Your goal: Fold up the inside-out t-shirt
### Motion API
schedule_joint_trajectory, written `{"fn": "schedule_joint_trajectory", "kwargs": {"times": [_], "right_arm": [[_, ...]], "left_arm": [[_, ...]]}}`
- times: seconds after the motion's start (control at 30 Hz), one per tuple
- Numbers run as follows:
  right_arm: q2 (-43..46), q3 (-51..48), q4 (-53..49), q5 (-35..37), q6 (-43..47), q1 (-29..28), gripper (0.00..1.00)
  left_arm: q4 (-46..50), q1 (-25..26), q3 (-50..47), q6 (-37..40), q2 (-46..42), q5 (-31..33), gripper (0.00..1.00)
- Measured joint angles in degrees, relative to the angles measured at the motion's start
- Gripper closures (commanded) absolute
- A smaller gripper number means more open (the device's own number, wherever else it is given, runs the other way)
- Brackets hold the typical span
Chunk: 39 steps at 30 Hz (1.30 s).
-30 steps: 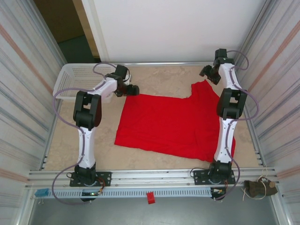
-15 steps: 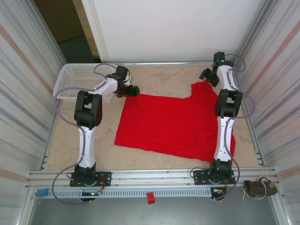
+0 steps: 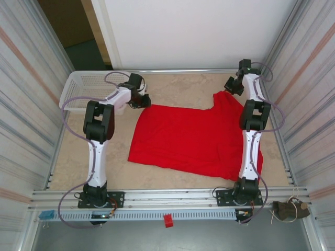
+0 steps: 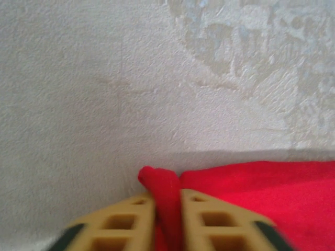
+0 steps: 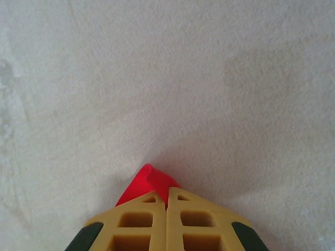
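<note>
The bright red t-shirt (image 3: 193, 138) lies spread over the middle and right of the beige table. My left gripper (image 3: 147, 100) is shut on the shirt's far left corner; in the left wrist view a pinched red fold (image 4: 165, 193) stands between the tan fingers (image 4: 125, 219). My right gripper (image 3: 231, 86) is shut on the shirt's far right corner, and the right wrist view has a small red tip (image 5: 149, 183) sticking out past the closed fingers (image 5: 191, 217). The right arm hides part of the shirt's right side.
A white mesh basket (image 3: 91, 86) stands at the far left corner, just behind the left arm. Corrugated metal walls close in both sides. A metal rail (image 3: 167, 198) runs along the near edge with a small red block (image 3: 168, 220) on it.
Both grippers have closed on their shirt corners. The shirt's body has not shifted.
</note>
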<state>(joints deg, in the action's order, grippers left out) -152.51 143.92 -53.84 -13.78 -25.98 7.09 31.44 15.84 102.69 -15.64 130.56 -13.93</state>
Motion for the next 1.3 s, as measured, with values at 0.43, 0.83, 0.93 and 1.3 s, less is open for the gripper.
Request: {"fn": "schedule_joint_trajectory", "kwargs": {"times": [0.43, 0.83, 0.93, 1.3], "right_arm": [[8.2, 3.2, 6.0, -10.4, -7.8, 3.5, 1.00], [21.1, -7.1, 9.6, -15.4, -9.4, 2.9, 1.00], [27.3, -16.7, 11.9, -15.9, -9.4, 2.3, 1.00], [51.9, -51.9, 23.7, -17.6, -9.5, 4.7, 1.00]], "left_arm": [[-0.3, -2.9, 4.7, -4.2, -0.5, 3.1, 1.00], [-3.7, -3.5, -6.3, -7.9, -8.9, 7.1, 1.00], [-4.8, -3.5, -8.4, -8.2, -10.4, 6.7, 1.00], [-10.8, -3.5, -19.8, -10.4, -20.7, 2.3, 1.00]]}}
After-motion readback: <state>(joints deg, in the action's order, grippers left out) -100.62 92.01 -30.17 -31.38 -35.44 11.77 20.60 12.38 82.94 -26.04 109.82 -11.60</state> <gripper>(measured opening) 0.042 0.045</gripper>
